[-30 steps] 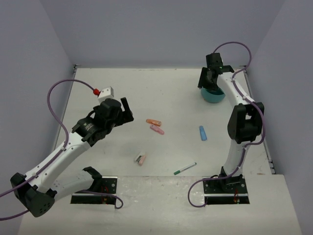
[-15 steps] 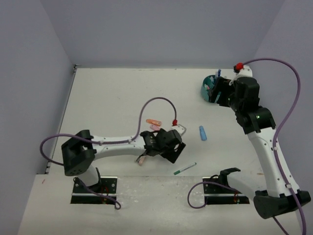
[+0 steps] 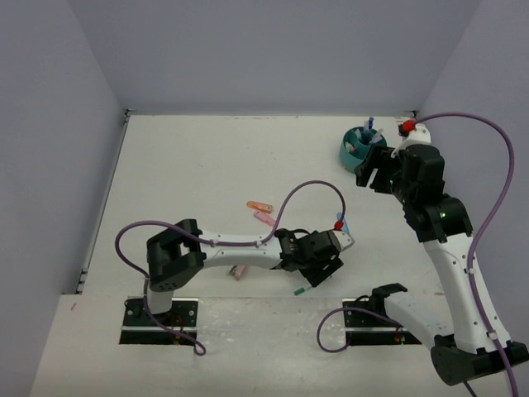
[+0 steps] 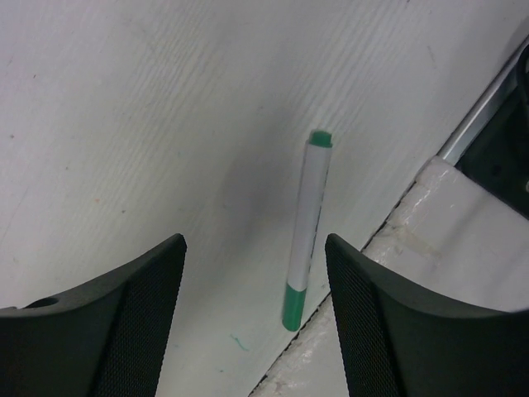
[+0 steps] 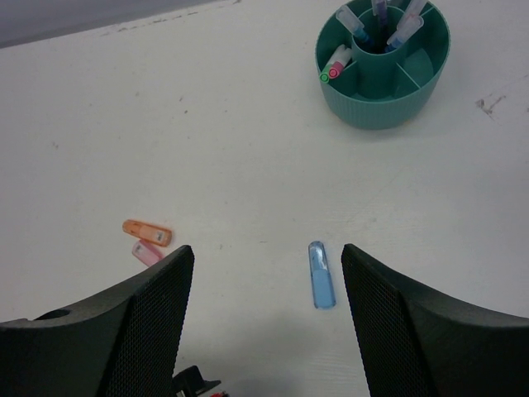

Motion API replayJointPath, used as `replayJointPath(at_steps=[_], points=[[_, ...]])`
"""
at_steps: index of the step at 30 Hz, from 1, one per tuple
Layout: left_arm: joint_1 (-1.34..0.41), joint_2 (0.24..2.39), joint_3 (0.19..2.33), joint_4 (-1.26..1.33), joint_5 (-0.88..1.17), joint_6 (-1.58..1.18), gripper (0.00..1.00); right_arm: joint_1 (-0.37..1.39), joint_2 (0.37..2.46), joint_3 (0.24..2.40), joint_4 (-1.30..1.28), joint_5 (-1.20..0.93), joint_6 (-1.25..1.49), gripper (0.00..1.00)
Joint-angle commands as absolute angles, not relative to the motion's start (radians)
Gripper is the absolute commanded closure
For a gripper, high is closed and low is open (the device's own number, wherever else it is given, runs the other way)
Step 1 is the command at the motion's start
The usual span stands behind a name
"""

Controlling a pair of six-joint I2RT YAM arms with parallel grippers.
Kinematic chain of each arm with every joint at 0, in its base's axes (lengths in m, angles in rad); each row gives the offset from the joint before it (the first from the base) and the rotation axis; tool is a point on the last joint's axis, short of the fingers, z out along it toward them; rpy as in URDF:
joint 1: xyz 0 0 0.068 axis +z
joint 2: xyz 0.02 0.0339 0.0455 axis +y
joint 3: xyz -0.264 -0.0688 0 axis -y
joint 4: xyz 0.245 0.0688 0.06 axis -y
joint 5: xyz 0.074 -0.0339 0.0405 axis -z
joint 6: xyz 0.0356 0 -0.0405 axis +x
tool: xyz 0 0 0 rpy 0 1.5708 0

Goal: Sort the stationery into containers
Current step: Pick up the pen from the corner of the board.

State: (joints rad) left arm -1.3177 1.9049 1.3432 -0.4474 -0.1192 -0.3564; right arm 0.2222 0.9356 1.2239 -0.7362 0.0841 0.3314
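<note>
One teal organizer (image 5: 384, 107) stands far right. Loose on the table (image 3: 190, 165) lie three highlighters, orange (image 5: 147, 231), pink (image 5: 147, 252) and light-blue (image 5: 321, 274), one pink eraser (image 3: 238, 270) and one green pen (image 4: 306, 236) at the near edge. The left gripper (image 4: 254, 248), jaws apart, has shifted right from the eraser to straddle the pen. The right gripper (image 5: 266, 256) is released and empty.

white table (image 3: 190, 165) bears a green pen (image 4: 307, 227), orange highlighter (image 5: 147, 231), pink highlighter (image 5: 147, 252), blue highlighter (image 5: 321, 274) and teal organizer (image 5: 380, 112).

I get soft, even light from above, bright on the white table (image 3: 207, 165). Shadows are faint: just a dim smudge beside the green pen (image 4: 306, 231). Close up, both wrist views look slightly soft, possibly defocused.
</note>
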Motion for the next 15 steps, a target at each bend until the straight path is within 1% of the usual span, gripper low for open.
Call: replayJointPath(at_steps=[1,9,11,14,15], points=[[-1.337,1.998,1.456,-0.494,-0.11,-0.305,0.36,0.219,0.924,1.221,-0.739,0.072,0.315,0.27],[-1.365,2.103,1.542,-0.526,-0.121,-0.31,0.44,0.221,0.914,1.224,-0.736,0.072,0.31,0.27],[-1.367,2.128,1.563,-0.54,-0.125,-0.312,0.51,0.221,0.916,1.226,-0.736,0.069,0.307,0.27],[-1.376,2.174,1.591,-0.571,-0.146,-0.322,0.67,0.22,0.914,1.226,-0.735,0.073,0.302,0.27],[-1.38,2.187,1.599,-0.584,-0.161,-0.328,0.69,0.221,0.911,1.226,-0.732,0.078,0.302,0.27]])
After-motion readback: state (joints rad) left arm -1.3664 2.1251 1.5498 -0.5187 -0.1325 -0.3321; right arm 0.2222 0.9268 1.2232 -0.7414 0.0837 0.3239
